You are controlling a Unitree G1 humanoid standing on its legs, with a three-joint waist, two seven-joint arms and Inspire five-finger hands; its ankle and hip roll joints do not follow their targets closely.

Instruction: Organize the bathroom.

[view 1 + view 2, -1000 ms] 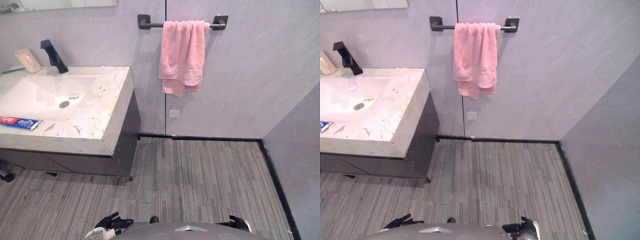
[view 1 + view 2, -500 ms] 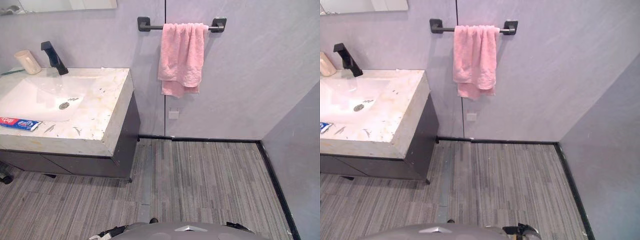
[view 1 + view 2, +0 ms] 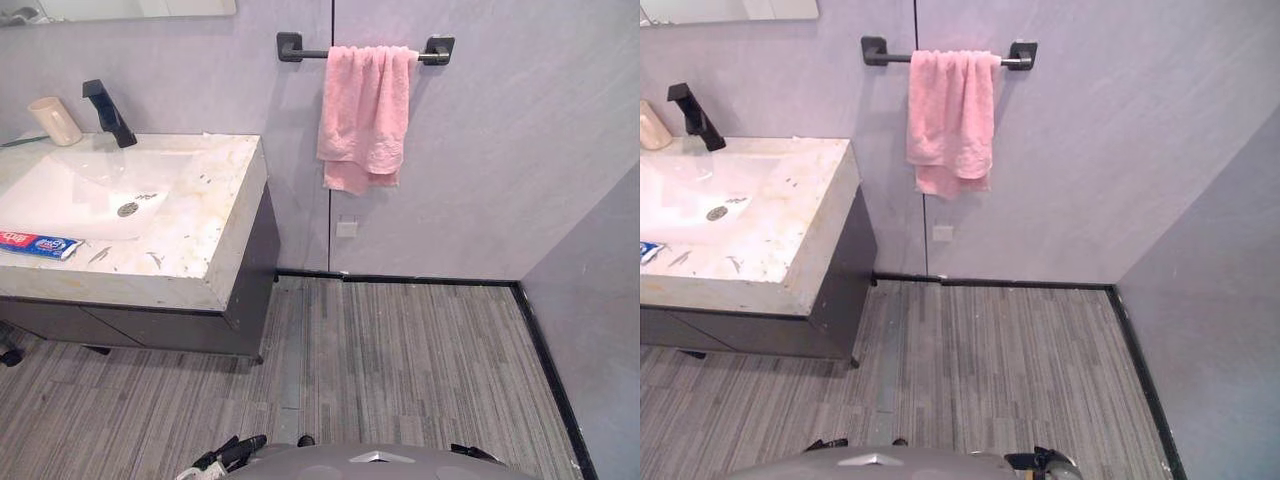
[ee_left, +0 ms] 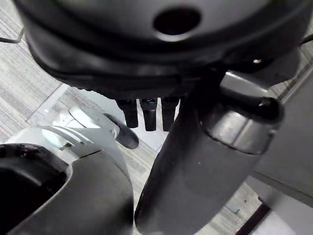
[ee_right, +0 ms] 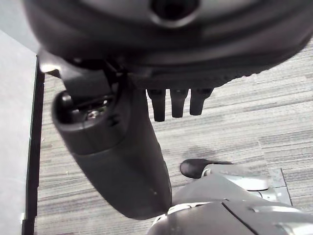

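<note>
Both hands hang beside the body, holding nothing: left hand (image 4: 146, 110) and right hand (image 5: 178, 105) each have fingers hanging straight and relaxed. Pink towel (image 3: 365, 115) hangs bunched over the dark wall bar (image 3: 300, 50), well apart from both hands. Toothpaste tube (image 3: 40, 244) lies on the marble counter (image 3: 205, 215) at the basin's near edge. Beige cup (image 3: 55, 120) stands beside the black faucet (image 3: 107, 113).
</note>
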